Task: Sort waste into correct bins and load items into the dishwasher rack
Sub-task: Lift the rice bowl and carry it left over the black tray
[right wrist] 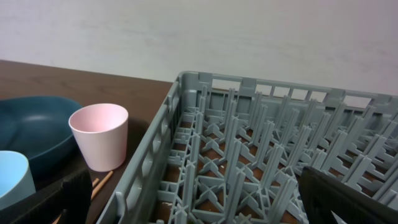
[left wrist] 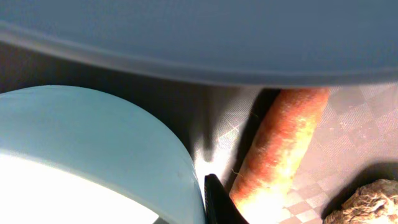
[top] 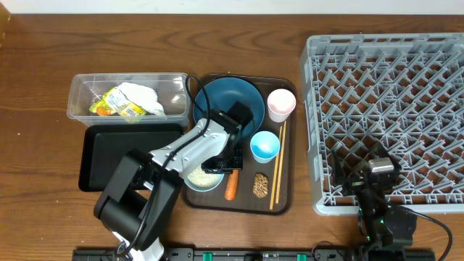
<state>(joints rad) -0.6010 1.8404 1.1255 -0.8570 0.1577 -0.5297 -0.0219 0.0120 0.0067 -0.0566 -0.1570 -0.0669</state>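
1. Right gripper [top: 377, 164], lower right of the overhead view: released, jaws wide apart and empty, over the lower edge of the large square grey plastic lattice rack [top: 391, 87].

2. Left gripper [top: 233, 155], centre frame: clenched fully, low over the brown serving tray [top: 245, 206]. The wrist view shows one black fingertip [left wrist: 216, 200] between the bowl wall and the carrot. The light-blue bowl's rim is visible between the jaws.

3. Small orange carrot [left wrist: 280, 149]: lies flat on the tray, just beside that fingertip. Judged light, stiff and rounded, so liable to roll. Take hold across its middle.

4. Brown seedy lump [top: 261, 184], right of the carrot: judged crumbly. Grip gently.

5. Light-blue bowl with white inside [left wrist: 93, 143], left of the carrot: holds loose white rice grains [top: 204, 177]. Rigid and smooth. Grip at the rim.

6. Large dark-blue round plate [top: 228, 101], further up: wide, shallow, probably slippery. Grip the edge only.

7. Clear rectangular plastic tub [top: 73, 101], upper left: holds the yellow-green printed wrapper [top: 119, 106]. Its print is too small to read. No brand or label is legible anywhere.
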